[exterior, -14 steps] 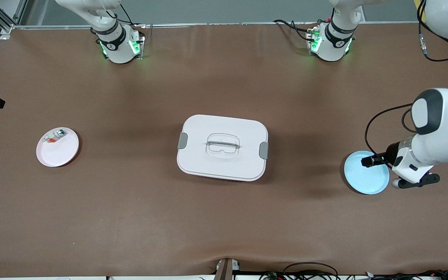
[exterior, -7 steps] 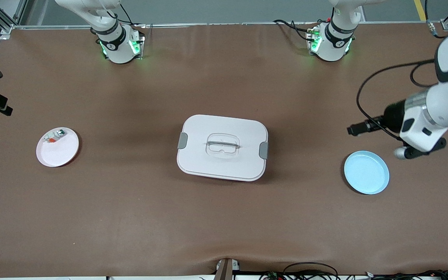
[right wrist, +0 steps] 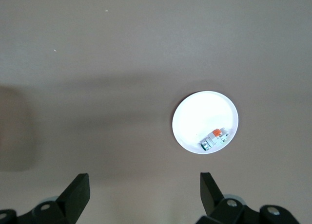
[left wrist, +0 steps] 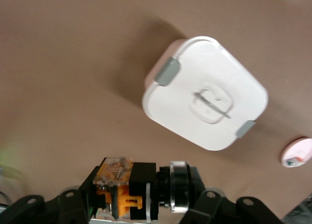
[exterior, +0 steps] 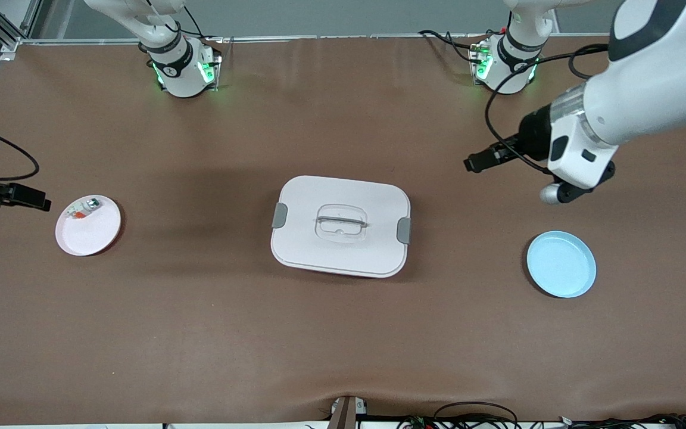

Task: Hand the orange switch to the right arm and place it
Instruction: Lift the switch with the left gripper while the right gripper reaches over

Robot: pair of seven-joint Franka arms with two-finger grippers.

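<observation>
My left gripper [exterior: 475, 162] is shut on the orange switch [left wrist: 127, 194], a black block with orange parts and a clear cap, and holds it in the air over bare table between the white box and the left arm's base. The gripper also shows in the left wrist view [left wrist: 144, 195]. My right gripper [exterior: 36, 202] is open and empty, in the air beside the pink plate [exterior: 90, 235] at the right arm's end of the table. Its fingers [right wrist: 78, 190] stand wide apart in the right wrist view.
A white lidded box [exterior: 295, 238] with grey clips sits mid-table and shows in the left wrist view [left wrist: 170, 102]. The pink plate [right wrist: 195, 117] holds a whitish clear part [exterior: 83, 209] with orange and green bits. A light blue plate [exterior: 561, 264] lies at the left arm's end.
My left gripper has risen off the blue plate with the switch and moved toward the middle of the table. My right gripper has come in toward the pink plate.
</observation>
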